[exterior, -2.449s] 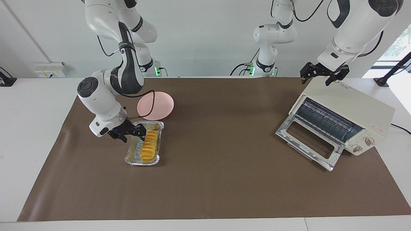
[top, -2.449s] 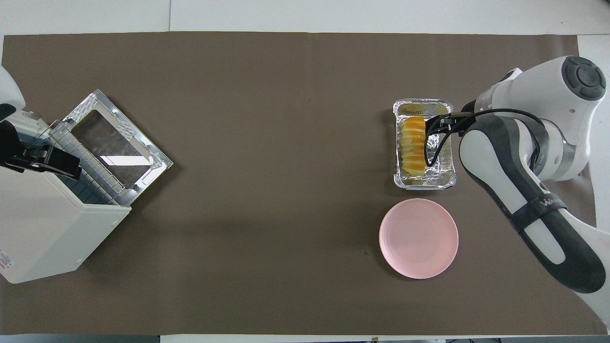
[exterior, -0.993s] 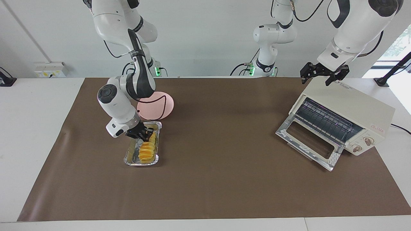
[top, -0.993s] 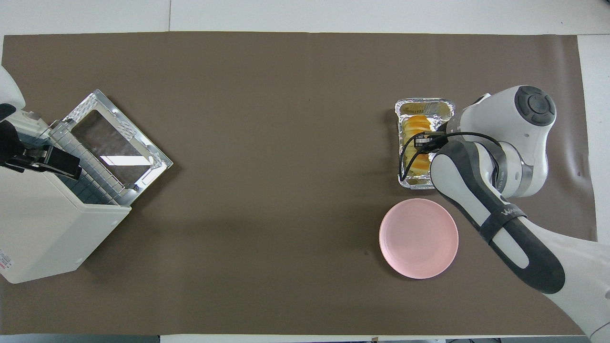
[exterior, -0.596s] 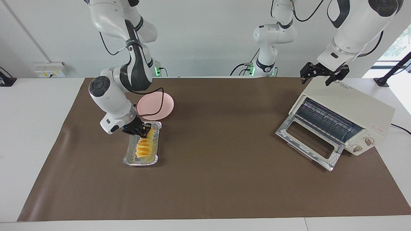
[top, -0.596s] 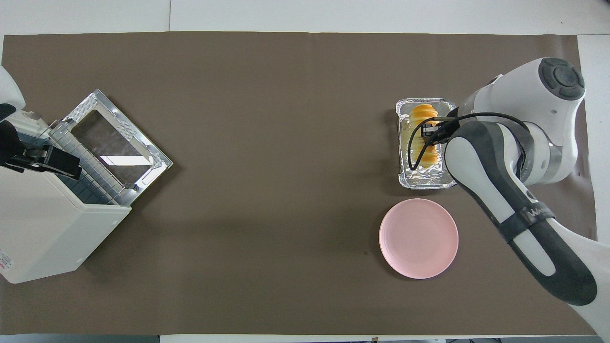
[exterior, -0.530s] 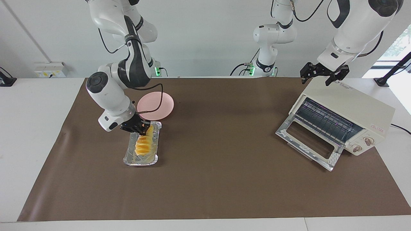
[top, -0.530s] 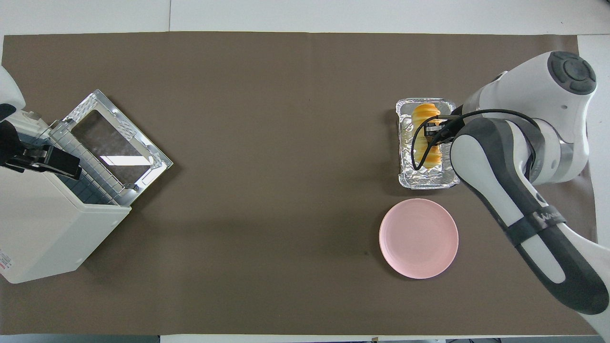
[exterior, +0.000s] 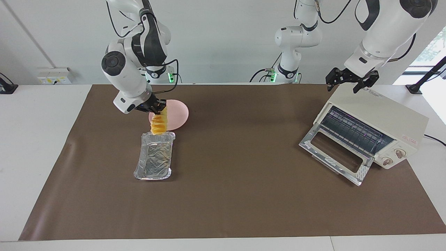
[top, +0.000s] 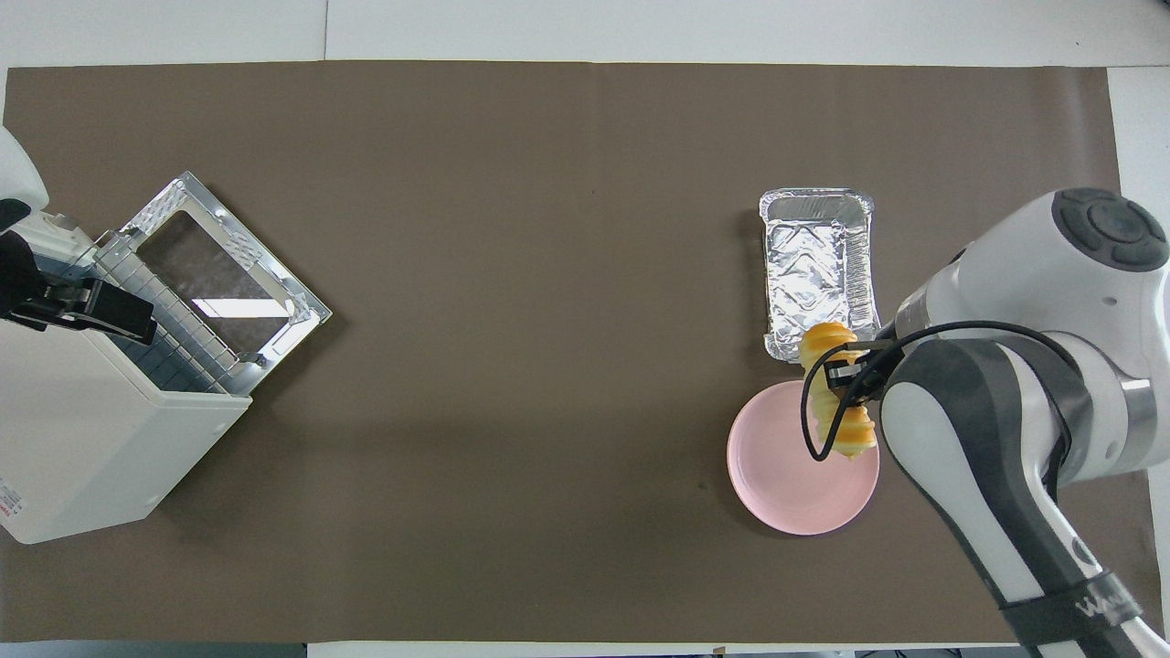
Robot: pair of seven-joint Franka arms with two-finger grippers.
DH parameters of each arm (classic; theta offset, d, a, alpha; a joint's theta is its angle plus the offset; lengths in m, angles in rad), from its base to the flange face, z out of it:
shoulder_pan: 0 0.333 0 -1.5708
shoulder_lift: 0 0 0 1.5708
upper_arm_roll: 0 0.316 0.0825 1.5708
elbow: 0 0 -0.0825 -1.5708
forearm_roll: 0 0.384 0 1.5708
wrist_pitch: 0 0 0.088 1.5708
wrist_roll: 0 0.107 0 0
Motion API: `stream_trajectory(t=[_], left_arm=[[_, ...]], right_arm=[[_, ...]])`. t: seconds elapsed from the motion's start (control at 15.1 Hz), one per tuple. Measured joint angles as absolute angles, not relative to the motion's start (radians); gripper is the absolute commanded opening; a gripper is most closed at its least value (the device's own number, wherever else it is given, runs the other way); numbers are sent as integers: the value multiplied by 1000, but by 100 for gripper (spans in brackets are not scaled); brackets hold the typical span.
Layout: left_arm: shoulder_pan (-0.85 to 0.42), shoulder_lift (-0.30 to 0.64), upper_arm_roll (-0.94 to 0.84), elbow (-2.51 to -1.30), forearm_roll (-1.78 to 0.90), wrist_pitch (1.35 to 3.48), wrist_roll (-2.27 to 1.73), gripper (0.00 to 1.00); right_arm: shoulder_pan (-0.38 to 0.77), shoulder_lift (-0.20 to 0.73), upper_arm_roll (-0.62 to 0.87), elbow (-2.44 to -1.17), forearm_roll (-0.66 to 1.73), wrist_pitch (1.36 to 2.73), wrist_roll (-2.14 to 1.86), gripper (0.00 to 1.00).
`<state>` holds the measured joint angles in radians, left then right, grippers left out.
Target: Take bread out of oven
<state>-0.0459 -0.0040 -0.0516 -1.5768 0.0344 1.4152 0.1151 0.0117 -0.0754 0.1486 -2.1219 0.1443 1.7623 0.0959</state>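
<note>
The bread, a ridged golden-yellow loaf, hangs level in the air from my right gripper, which is shut on its top. It hangs over the edge of the pink plate that lies beside the foil tray. From overhead the bread and the right gripper cover that edge of the plate. The cream oven stands at the left arm's end of the table with its glass door folded down and its wire rack showing. My left gripper waits open over the oven's top.
The crinkled foil tray lies on the brown mat, farther from the robots than the plate. The oven and its lowered door take up the middle of one end of the mat. A power cord runs off from the oven.
My right gripper has lifted the bread out of the foil tray and carried it toward the robots, over the plate's edge. The left arm has not moved.
</note>
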Motion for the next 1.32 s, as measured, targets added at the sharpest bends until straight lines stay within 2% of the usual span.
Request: stream_trajectory(t=[0.2,0.4,0.79,1.13,1.19,1.26,1.32], left_arm=[[-46,-4,-52,-1577,34,1415,115,100],[-46,-4,-52,-1577,34,1415,115,100],[-46,-4,-52,-1577,34,1415,115,100],[-46,-4,-52,-1577,34,1415,115,100],[-46,-4,-52,-1577,34,1415,115,100],[-46,-4,-52,-1577,34,1415,115,100],[-46,-4,-52,-1577,34,1415,115,100]], right_arm=[[12,-181,149,-2300,171,1773,95,0],[12,-240,149,-2408,173,1820,82,0],[40,-250,150,-2480,174,1970,77,0],[78,-237,150,-2506,183,2023,77,0],[81,-234,150,-2515,184,2038,77,5],[84,-232,150,-2524,184,2048,77,37],[85,-230,150,-2529,184,2054,77,65]])
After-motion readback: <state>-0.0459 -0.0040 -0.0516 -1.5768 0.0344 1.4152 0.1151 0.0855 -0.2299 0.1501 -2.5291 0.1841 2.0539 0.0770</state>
